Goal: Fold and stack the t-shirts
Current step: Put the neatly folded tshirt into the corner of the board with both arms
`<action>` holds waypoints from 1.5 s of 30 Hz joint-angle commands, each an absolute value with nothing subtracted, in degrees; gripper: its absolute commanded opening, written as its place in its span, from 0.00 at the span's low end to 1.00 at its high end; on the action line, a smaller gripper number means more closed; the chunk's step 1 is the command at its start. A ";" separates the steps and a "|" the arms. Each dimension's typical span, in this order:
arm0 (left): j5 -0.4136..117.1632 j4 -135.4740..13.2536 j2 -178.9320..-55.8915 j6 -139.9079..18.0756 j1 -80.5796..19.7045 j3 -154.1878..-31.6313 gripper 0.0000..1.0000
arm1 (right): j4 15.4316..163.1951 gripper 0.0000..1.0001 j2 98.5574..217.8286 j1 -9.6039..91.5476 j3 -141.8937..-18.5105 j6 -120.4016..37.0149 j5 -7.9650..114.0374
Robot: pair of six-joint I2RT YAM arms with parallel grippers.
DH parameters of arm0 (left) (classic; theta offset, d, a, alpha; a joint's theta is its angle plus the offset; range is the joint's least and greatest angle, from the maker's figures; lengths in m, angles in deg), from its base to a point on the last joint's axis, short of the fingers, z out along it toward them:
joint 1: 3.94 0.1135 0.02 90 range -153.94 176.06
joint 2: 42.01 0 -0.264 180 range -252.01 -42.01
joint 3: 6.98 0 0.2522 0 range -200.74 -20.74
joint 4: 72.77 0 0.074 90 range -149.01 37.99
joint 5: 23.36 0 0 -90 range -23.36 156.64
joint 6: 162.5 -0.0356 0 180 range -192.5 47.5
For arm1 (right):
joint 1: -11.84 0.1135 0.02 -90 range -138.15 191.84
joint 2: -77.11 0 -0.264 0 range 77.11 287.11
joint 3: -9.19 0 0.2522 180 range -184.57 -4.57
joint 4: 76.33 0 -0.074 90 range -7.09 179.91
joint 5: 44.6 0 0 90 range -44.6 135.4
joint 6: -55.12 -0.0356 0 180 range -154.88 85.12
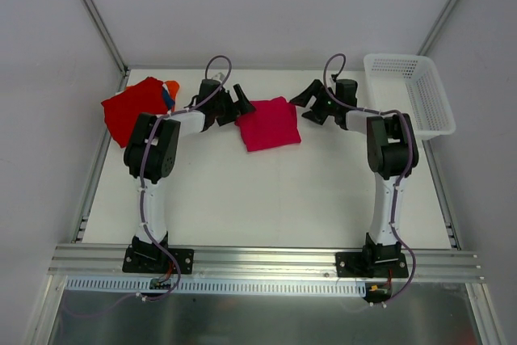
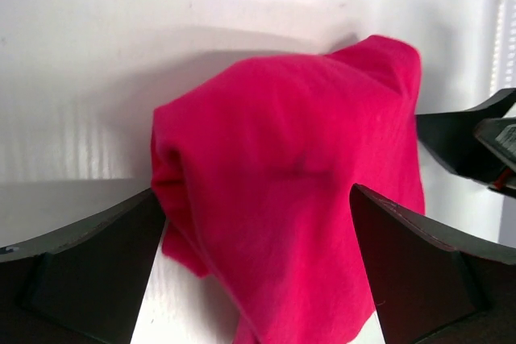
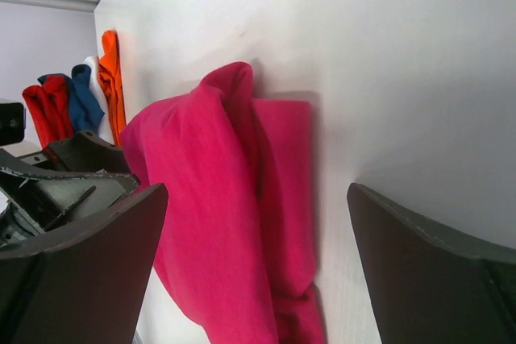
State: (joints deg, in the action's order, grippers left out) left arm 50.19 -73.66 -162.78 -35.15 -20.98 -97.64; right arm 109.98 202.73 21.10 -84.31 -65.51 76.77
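A magenta-pink t-shirt (image 1: 270,124) lies folded to a small square at the back middle of the table. My left gripper (image 1: 240,104) is open at its left edge, and in the left wrist view the folded cloth (image 2: 298,199) fills the space between the fingers (image 2: 89,267). My right gripper (image 1: 311,103) is open just off its right edge; its wrist view shows the same shirt (image 3: 226,207) lying on the table ahead. A stack of t-shirts with a red one (image 1: 133,109) on top sits at the back left; orange, white and blue edges (image 3: 97,90) show beside it.
A white plastic mesh basket (image 1: 408,90) stands at the back right corner. The table's left edge runs close to the red stack. An aluminium rail (image 1: 266,260) holding both arm bases crosses the front.
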 commanded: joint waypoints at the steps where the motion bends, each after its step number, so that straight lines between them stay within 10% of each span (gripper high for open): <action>1: 48.18 -72.89 -167.16 -30.75 -20.81 -97.64 0.99 | 112.32 0.99 205.34 22.30 -85.78 -67.05 78.00; 11: 43.17 -79.04 -170.24 -25.47 -20.90 -96.06 0.89 | 114.16 0.99 207.37 24.94 -86.22 -68.98 77.65; 15: 42.64 -79.13 -170.24 -25.39 -20.90 -95.89 0.82 | 115.74 0.83 207.45 25.12 -84.99 -69.77 77.74; 21: 41.50 -79.66 -170.76 -25.39 -20.90 -96.24 0.46 | 117.68 0.00 207.89 25.12 -83.76 -71.09 78.70; 24: 41.58 -79.14 -171.29 -25.74 -20.99 -97.20 0.00 | 119.17 0.01 208.33 25.12 -83.23 -71.70 79.76; 45: 40.97 -75.45 -158.74 -29.86 -21.60 -95.98 0.00 | 113.12 0.01 198.23 34.34 -89.73 -72.14 77.48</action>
State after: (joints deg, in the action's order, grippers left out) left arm 42.15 -77.29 -165.60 -27.35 -20.76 -97.05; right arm 113.83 204.99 31.72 -85.73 -72.77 76.79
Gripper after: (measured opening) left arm 0.088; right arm 0.033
